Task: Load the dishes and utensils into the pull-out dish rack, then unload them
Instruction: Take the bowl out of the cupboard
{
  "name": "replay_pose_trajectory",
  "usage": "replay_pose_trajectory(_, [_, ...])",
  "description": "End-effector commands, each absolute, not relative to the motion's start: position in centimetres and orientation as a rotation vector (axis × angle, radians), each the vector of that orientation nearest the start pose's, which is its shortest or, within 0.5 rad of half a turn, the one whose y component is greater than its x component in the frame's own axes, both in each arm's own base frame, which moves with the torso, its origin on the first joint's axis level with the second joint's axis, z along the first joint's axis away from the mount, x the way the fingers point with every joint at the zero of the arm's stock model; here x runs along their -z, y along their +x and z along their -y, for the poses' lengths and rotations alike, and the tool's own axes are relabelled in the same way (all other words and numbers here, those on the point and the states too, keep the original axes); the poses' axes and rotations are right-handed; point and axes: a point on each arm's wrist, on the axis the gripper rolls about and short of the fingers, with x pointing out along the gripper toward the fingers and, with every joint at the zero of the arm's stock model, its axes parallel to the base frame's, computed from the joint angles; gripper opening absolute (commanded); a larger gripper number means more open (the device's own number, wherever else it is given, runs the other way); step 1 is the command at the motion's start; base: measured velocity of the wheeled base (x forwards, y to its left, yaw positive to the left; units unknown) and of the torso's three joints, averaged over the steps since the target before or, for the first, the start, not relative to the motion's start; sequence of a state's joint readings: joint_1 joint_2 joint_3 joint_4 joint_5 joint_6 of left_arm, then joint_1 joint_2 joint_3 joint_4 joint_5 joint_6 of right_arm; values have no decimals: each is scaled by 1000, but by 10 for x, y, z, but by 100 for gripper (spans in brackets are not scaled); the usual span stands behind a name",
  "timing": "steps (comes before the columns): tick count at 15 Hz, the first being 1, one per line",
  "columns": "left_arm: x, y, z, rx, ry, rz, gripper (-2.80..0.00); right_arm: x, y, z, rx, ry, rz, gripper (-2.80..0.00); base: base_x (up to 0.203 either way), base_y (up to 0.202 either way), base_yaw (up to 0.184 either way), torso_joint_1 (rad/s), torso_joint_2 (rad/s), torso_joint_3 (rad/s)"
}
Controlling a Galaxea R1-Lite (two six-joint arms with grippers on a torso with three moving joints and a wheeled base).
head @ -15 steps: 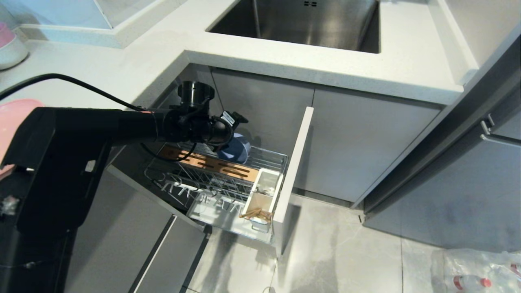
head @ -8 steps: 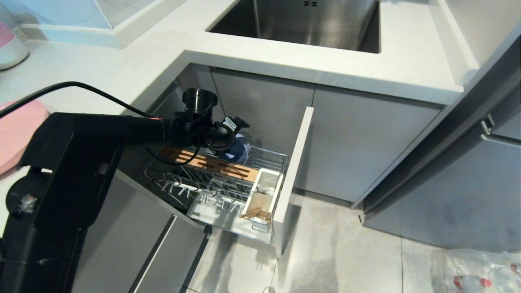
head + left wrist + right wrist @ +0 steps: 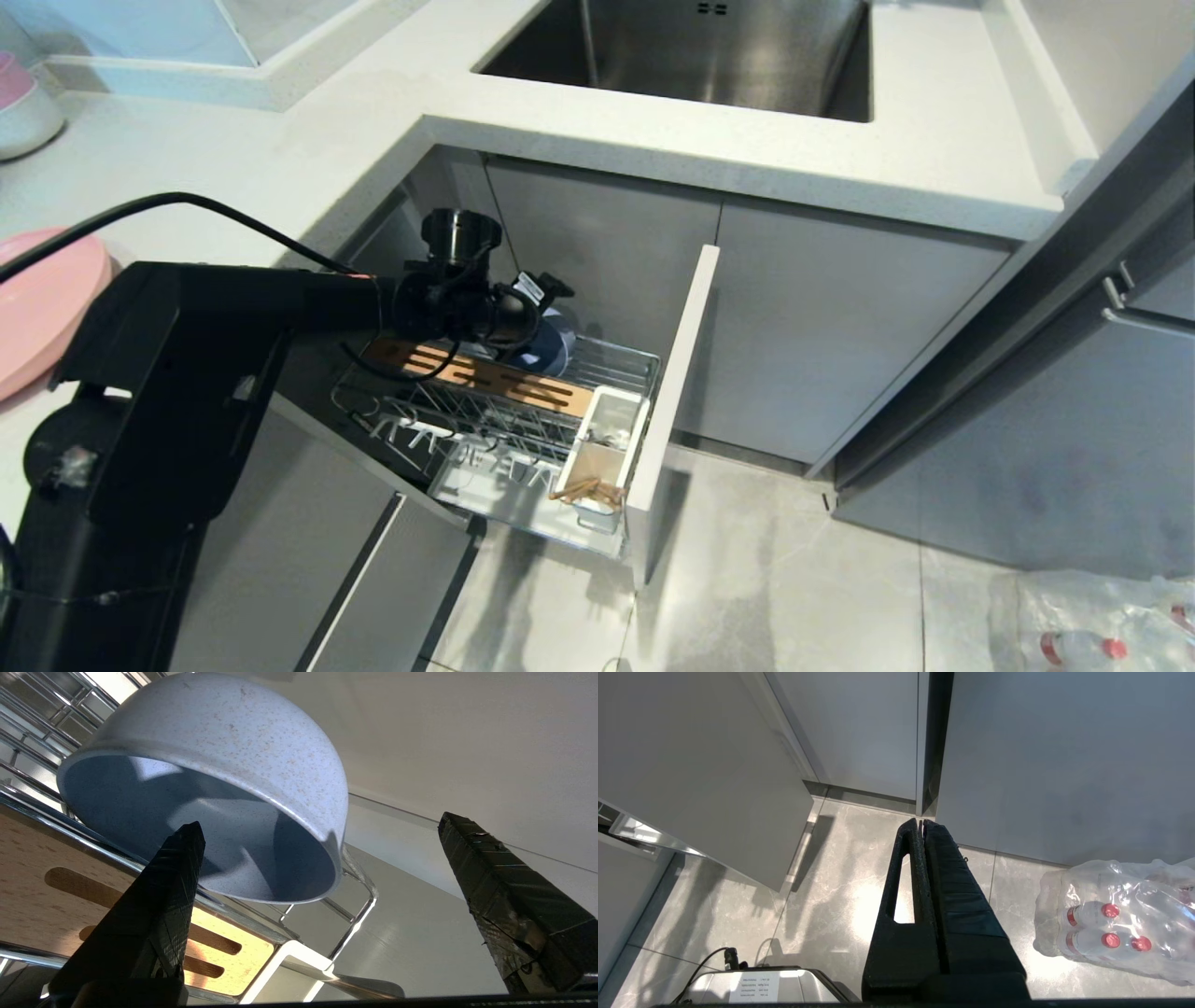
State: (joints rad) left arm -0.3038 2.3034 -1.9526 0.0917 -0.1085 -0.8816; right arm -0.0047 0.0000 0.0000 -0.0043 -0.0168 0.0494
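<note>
Black left gripper (image 3: 317, 830) spread beside bowl (image 3: 219, 765).

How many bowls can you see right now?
3: the blue bowl tipped on the dish rack; stacked pink-over-white bowls at the countertop's far left edge, partly cut off.

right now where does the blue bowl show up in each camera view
Head view: the blue bowl sits at the back of the pull-out dish rack, just past the left hand.
Left wrist view: the bowl fills the upper left, tipped on the rack wires, one finger in front of its mouth.
Right wrist view: not in it.
Shared landmark: the slotted wooden strip beside the bowl.
</note>
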Motion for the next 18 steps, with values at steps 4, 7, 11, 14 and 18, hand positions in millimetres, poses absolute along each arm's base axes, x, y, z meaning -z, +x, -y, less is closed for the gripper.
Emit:
replay_pose_trajectory(4, [-189, 460, 147, 193, -818, -601, -280, -76, -23, 0, 21, 49, 4, -280, 0, 0, 0, 0, 0, 0])
replay_pose_trajectory(7, [-189, 460, 147, 197, -818, -606, -280, -76, -23, 0, 21, 49, 4, -280, 0, 0, 0, 0, 0, 0])
replay_pose_trajectory(11, [-191, 459, 147, 198, -819, -603, -280, -76, -23, 0, 20, 49, 4, -280, 0, 0, 0, 0, 0, 0])
replay_pose_trajectory(14, [-191, 459, 147, 199, -818, -604, -280, -76, -23, 0, 21, 49, 4, -280, 0, 0, 0, 0, 0, 0])
replay_pose_trajectory(18, [-218, 446, 145, 220, -831, -568, -280, -76, -23, 0, 21, 49, 4, -280, 0, 0, 0, 0, 0, 0])
